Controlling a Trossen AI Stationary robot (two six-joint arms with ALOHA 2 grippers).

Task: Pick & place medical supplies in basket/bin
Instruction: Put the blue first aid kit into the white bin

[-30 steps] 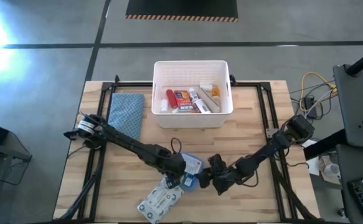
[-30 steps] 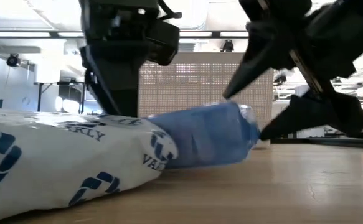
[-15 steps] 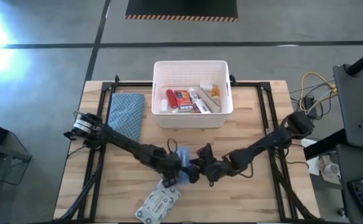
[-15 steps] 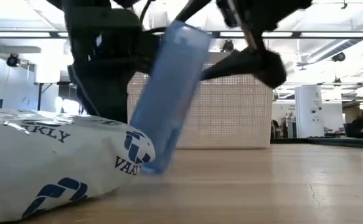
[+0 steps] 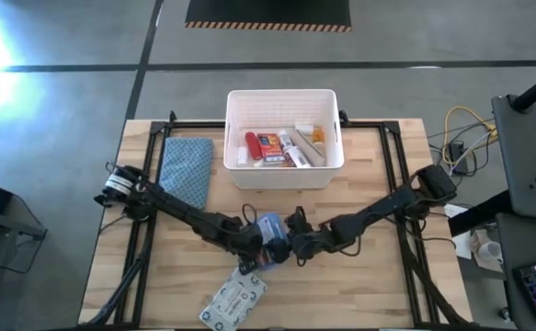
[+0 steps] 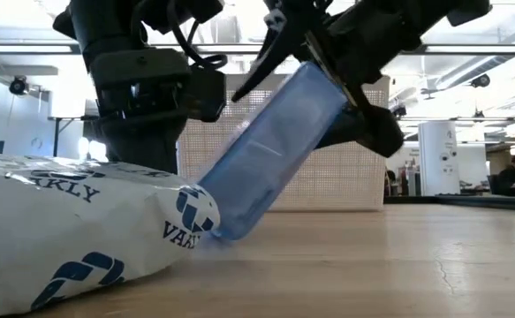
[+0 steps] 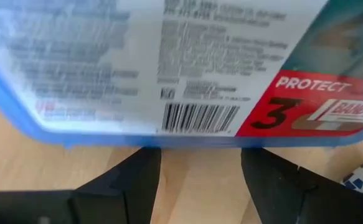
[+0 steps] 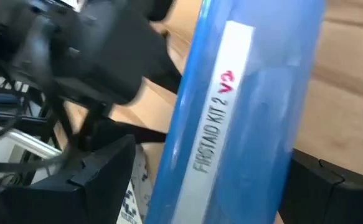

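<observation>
Both grippers meet at a blue first-aid kit box near the front centre of the worktop point(image 5: 369, 276).

The right gripper point(image 6: 328, 79) has its fingers spread wide across the first-aid kit box point(image 6: 270, 159), clamping it at the raised upper end. The left gripper point(image 5: 249, 246) sits just to the left of the box, fingers partly open; in the left wrist view they show just below the box's printed face, and whether they touch it cannot be told. The box is translucent blue, tilted, with its lower end against the grey-white patterned flat pack point(image 6: 71, 230). The white bin point(image 5: 284, 138) stands at the far side, holding packets and tubes. One second ago the box lay nearly flat; half a second ago it stood steeper.
</observation>
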